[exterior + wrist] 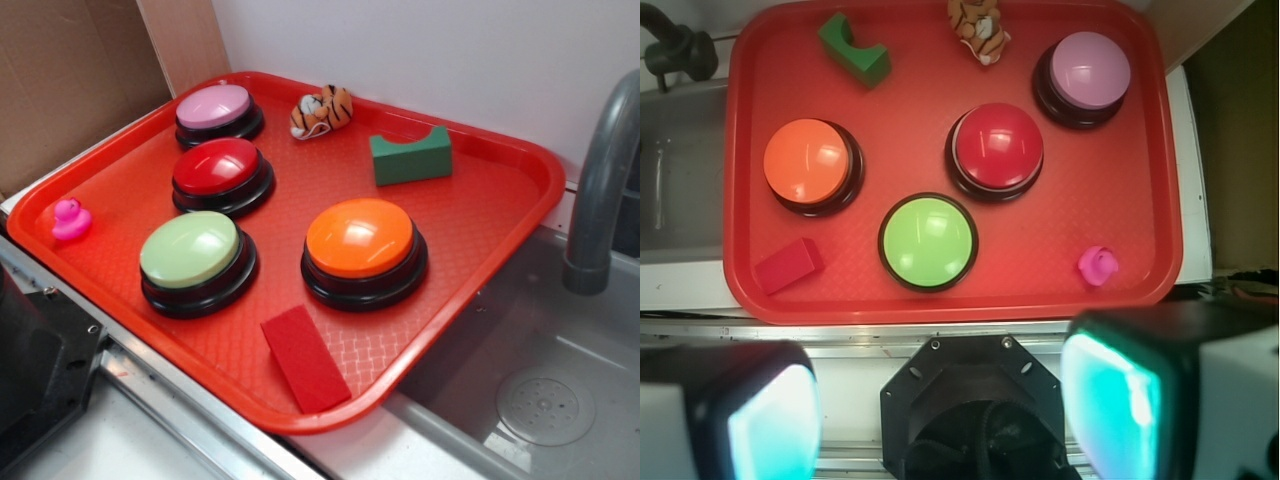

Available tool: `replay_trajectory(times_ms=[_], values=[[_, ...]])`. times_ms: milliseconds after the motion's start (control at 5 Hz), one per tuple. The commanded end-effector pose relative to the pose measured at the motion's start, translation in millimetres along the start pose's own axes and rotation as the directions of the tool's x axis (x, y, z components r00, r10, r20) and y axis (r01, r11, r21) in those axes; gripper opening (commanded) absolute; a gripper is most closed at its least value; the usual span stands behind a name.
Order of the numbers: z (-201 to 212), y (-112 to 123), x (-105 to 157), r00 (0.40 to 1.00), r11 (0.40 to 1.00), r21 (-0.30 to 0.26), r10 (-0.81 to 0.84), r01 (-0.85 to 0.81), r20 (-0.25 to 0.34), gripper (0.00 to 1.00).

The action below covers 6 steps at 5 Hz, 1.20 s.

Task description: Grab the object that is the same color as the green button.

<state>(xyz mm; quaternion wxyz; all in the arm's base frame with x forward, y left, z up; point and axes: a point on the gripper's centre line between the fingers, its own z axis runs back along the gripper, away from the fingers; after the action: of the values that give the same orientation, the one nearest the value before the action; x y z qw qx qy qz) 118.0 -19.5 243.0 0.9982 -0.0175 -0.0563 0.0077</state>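
Note:
The dark green notched block (411,157) lies at the back right of the red tray (120,290); in the wrist view the block (853,48) is at the top left. The green button (191,253) stands at the tray's front left and shows in the wrist view (928,241) at centre. My gripper (950,405) is open and empty, high above the robot base, off the tray's near edge. Its two pads (1118,400) frame the bottom of the wrist view. The gripper itself does not show in the exterior view.
On the tray stand a red button (220,170), a pink button (216,108) and an orange button (361,243). A flat red block (304,357), a pink duck (69,219) and a toy tiger (322,110) lie there too. A sink (540,390) with a grey faucet (598,190) is to the right.

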Motion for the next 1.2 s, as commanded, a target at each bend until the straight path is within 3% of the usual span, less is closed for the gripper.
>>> replay_trajectory(times_ms=[0,200,400,600,800,1000], values=[[0.0,0.0,0.0,1.0,1.0,0.0,0.0,0.0,0.0,1.0],[-17.9,-16.0,48.1,0.996,0.996,-0.016,-0.089,0.089,0.009,1.0],[-50.9,-31.7,92.2,0.978,0.978,0.028,-0.209,0.209,-0.014,1.0],[-93.9,-42.6,134.4,0.946,0.946,0.036,-0.321,0.322,-0.034,1.0],[-149.9,-43.5,163.2,0.876,0.872,0.091,-0.476,0.482,-0.082,1.0],[-178.3,-39.6,174.9,0.845,0.837,0.117,-0.529,0.535,-0.079,1.0]])
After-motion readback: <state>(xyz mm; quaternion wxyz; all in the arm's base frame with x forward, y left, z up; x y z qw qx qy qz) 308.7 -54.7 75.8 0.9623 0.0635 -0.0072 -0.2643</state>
